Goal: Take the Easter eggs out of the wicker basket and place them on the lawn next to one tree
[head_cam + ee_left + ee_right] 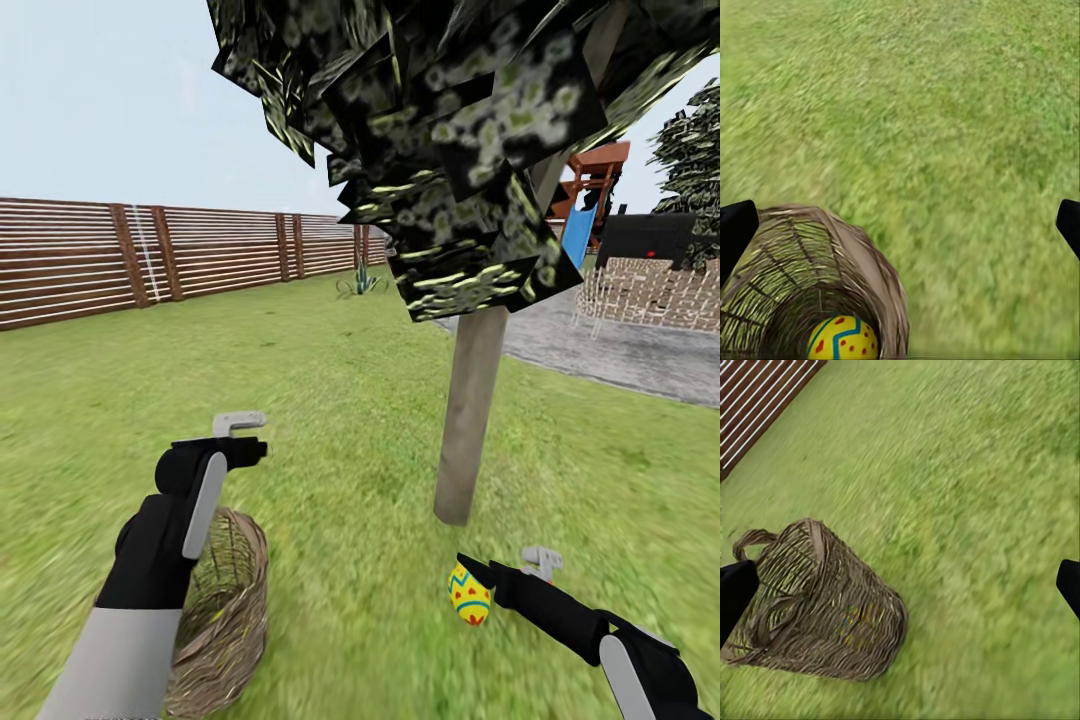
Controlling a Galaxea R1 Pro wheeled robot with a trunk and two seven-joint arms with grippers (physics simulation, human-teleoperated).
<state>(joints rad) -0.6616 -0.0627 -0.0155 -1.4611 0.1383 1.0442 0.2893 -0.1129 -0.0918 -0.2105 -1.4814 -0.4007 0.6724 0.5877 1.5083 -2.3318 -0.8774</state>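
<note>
So nearest to me, down by my left arm, sits the small brown wicker basket of loose woven twigs [225, 610] on the green lawn [330, 420]. Through my left wrist camera I can see one bright yellow Easter egg with blue bands and red dots [844, 339] down inside it. My right wrist camera shows the same basket from the side, with yellowish shapes behind the weave, too blurry to count. My left claw [240, 437] hangs just above the basket, fingers spread wide, nothing in them.

Over on the other side, a second yellow egg with blue zigzag and red hearts [469, 594] is right at the tip of my right claw [478, 572], near the foot of the tree; can't tell if I'm actually gripping it.

So that's two eggs I can count for sure.

Just beyond that egg stands the one slim grey-brown tree trunk with a dark blocky crown [470, 420]. Way back there's the brown slatted wooden fence [150, 255].
</note>
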